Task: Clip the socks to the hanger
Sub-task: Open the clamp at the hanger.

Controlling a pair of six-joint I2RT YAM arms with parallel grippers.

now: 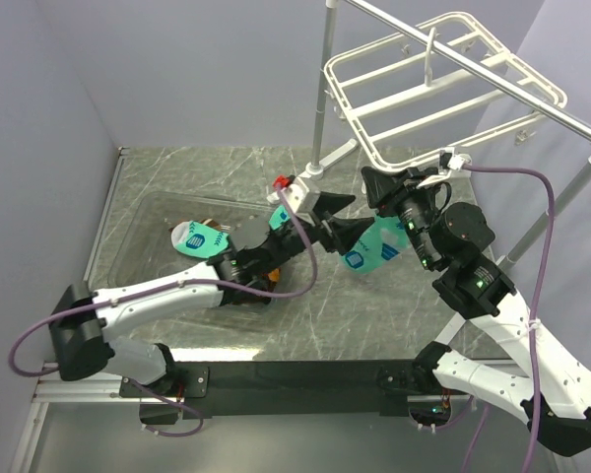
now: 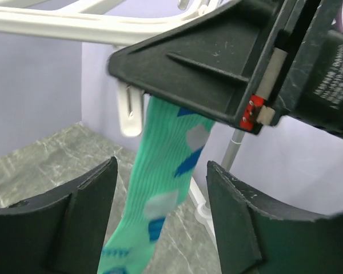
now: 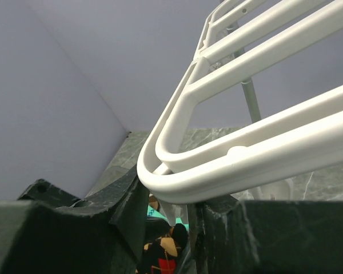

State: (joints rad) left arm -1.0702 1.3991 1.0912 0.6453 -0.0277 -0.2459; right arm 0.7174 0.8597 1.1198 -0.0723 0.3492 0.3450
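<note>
The white hanger (image 3: 228, 165) fills the right wrist view. The right gripper (image 3: 174, 210) sits narrowly under its rim, but I cannot tell whether its jaws pinch anything. The left wrist and top external views show the left gripper (image 2: 160, 171) spread wide and empty, facing the mint-green sock (image 2: 166, 145) that hangs beside a small white clip (image 2: 128, 108).

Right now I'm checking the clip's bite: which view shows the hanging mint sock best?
Left wrist: the hanging mint sock fills mid-frame, dangling beside a white clip, its top hidden. Top external shows it small; right wrist shows at most a green sliver.
</note>
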